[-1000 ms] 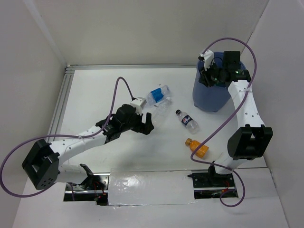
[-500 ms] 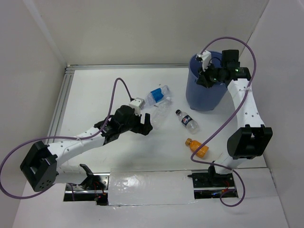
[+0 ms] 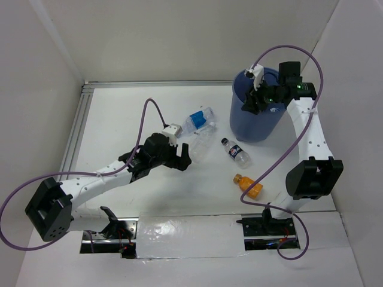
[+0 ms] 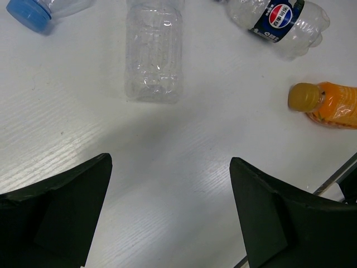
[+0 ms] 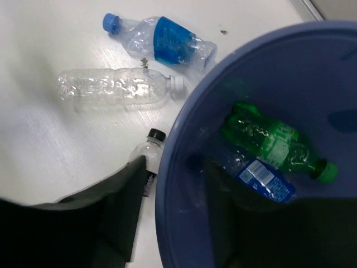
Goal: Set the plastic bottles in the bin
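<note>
Left gripper [image 3: 181, 159] is spread wide and empty, above the white table [image 3: 119, 119], near the clear unlabelled plastic bottle [image 4: 153, 50]. Right gripper [image 5: 178, 184] straddles the rim of the large blue plastic bucket [image 3: 257, 122], one finger outside, one inside. It's not clamped; can't tell if it's opening. Green plastic bottle [image 5: 268, 137] and a blue-labelled clear bottle [image 5: 259, 177] lie inside the bucket. Still on the table: blue-capped clear bottle [image 5: 162, 42], dark-labelled bottle [image 4: 279, 19], short orange bottle [image 4: 329, 105].

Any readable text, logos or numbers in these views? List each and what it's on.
"百事可乐" (small, seems to read so), beside a Pepsi globe logo: on the Pepsi bottle.
Blue-labelled bottle outside the bin: print too blurred.
Blue-labelled bottle inside the bin: white patch, unreadable.
Green bottle: nothing legible.
</note>
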### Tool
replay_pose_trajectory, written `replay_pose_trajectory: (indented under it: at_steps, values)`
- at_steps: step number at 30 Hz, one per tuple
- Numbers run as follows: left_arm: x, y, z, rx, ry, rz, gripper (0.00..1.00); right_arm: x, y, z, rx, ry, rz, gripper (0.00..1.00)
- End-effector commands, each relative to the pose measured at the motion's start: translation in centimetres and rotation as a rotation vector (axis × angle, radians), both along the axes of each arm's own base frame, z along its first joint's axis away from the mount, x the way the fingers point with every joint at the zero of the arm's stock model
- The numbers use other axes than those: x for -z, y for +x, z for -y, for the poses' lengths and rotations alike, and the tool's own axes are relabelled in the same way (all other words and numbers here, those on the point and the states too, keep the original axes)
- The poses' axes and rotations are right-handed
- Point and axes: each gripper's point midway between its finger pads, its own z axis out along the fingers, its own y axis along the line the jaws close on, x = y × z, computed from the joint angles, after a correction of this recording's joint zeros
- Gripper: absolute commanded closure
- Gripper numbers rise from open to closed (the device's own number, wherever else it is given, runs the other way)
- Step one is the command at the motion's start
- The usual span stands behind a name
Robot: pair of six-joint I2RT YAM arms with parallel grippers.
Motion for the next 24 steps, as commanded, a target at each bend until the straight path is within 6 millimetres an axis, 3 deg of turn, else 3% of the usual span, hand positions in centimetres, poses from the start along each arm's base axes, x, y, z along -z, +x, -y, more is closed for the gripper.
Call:
replay_pose_trajectory:
  at_steps: [1,2,6,10,11,14,15,17,20,21,22,23,24]
  values:
    - [-1.5,2.1,0.0,-0.015,-0.018,0.053,0.01,-1.8,-1.5,-1.6,-0.072,0.032,0.041,0.44]
    - [-1.2,2.3,-0.2,-0.013,-0.009,0.048,0.01,-1.8,-1.5,-1.6,-0.072,0.032,0.041,0.29]
    - [-1.3,4.2,0.0,0.007,-0.001,0.062,0.01,-2.9,-2.2,-1.2,-0.068,0.026,0.079,0.04]
    - [-2.0,5.9,1.2,0.023,0.017,0.082,0.01,-6.5,-2.4,-0.5,-0.038,0.031,0.232,0.0]
    - [-2.1,6.2,1.4,0.029,0.024,0.09,0.01,-8.8,-2.8,-0.5,-0.034,0.034,0.323,0.0]
    - [-1.9,6.6,1.9,0.037,0.024,0.083,0.01,-11.1,-3.0,0.2,0.029,0.026,0.422,0.0]
    - [-1.9,6.6,1.9,0.037,0.024,0.083,0.01,-12.7,-4.1,-0.2,0.004,0.031,0.487,0.0]
    - [-1.2,6.4,1.7,0.038,0.034,0.069,0.01,-12.6,-5.3,-1.4,-0.077,0.044,0.487,0.0]
    - [-0.2,5.6,0.3,0.006,0.04,0.047,0.01,-10.0,-8.8,-5.2,-0.265,0.084,0.339,0.27]
    - [-0.7,5.6,-0.4,-0.007,0.031,0.058,0.01,-8.8,-9.7,-6.0,-0.29,0.092,0.27,0.37]
    - [-0.7,5.2,-0.6,-0.012,0.025,0.053,0.01,-7.6,-10.1,-6.6,-0.309,0.096,0.231,0.56]
    - [-0.1,4.9,-1.3,-0.02,0.032,0.045,0.01,-5.0,-10.7,-7.5,-0.331,0.086,0.162,0.65]
    - [-0.2,4.6,-1.5,-0.021,0.03,0.047,0.01,-4.6,-10.8,-7.8,-0.317,0.069,0.174,0.72]
